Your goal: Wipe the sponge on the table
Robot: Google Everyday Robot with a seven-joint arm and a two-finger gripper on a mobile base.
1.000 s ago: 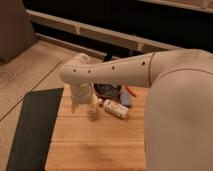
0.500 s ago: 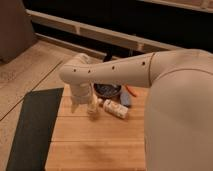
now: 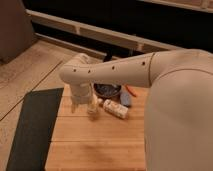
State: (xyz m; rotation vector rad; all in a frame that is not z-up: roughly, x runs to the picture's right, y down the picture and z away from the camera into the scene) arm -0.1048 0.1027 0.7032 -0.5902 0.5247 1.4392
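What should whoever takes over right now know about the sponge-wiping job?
The pincer: open, holding nothing, hanging well above the far left part of the table.
The sponge: lying on the table at the near right edge of the dark bowl, with the white bottle between it and the pincer; it is apart from the pincer.
Done: the arm is over the table.
Left: get past the bottle, grasp the sponge, wipe it across the tabletop.
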